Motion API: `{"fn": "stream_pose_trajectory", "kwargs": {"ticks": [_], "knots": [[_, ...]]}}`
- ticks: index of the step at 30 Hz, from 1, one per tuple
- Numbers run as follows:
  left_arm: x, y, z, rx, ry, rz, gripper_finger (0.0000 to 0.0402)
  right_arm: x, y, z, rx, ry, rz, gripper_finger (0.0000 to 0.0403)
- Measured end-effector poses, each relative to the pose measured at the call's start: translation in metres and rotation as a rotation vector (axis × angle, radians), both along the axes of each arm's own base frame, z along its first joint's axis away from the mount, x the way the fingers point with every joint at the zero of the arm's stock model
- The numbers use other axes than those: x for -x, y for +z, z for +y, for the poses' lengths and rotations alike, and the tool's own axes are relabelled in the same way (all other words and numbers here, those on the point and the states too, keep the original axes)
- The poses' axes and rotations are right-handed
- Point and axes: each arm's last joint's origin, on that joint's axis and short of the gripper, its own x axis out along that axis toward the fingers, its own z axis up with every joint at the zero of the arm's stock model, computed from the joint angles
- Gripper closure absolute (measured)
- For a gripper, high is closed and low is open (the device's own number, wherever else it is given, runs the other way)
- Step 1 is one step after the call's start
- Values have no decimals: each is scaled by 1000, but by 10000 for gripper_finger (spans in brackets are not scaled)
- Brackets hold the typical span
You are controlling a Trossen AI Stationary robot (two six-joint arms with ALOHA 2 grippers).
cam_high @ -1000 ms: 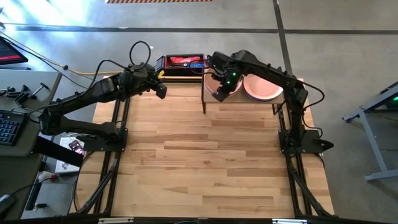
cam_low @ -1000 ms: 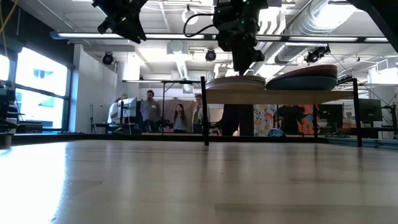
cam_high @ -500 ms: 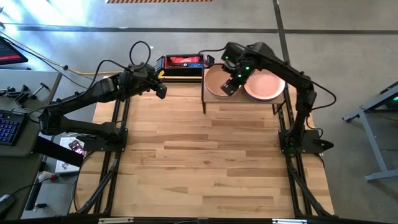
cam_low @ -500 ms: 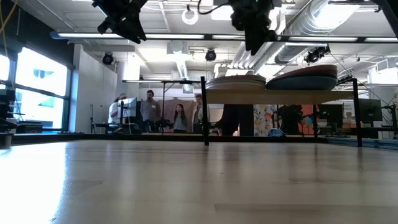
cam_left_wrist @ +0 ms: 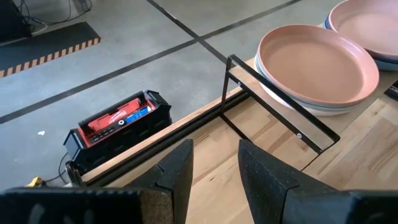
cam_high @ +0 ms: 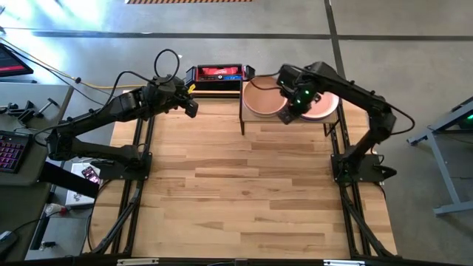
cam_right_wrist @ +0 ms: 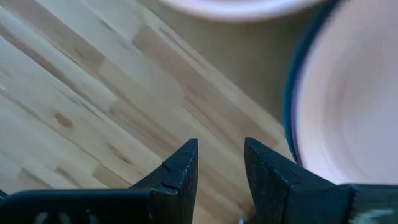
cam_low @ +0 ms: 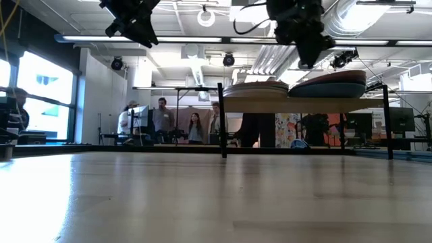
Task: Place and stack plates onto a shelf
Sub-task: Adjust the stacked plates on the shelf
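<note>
Right end effector (cam_high: 287, 117) slid sideways since earlier, from left stack toward right stack; we see it above shelf (cam_high: 290, 118) front, fingers spread a little, holding nothing. Peach plate (cam_high: 261, 97) tops left stack, pink plate (cam_high: 319, 103) tops right. Left end effector (cam_high: 194, 108) waits over desk (cam_high: 244, 177) back edge, spread, empty.

Two plate stacks (cam_high: 260, 99) side by side on shelf (cam_high: 242, 118)
</note>
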Motion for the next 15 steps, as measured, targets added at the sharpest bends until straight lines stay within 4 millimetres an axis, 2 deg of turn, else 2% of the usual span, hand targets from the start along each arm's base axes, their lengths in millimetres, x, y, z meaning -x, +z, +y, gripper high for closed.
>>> {"fn": "stream_pose_trajectory", "kwargs": {"ticks": [10,15], "knots": [[0,0,0,-1,0,-1,284,35,-21,19,-2,-112,75,293],[0,0,0,-1,0,-2,284,43,-21,19,33,-138,93,293]]}}
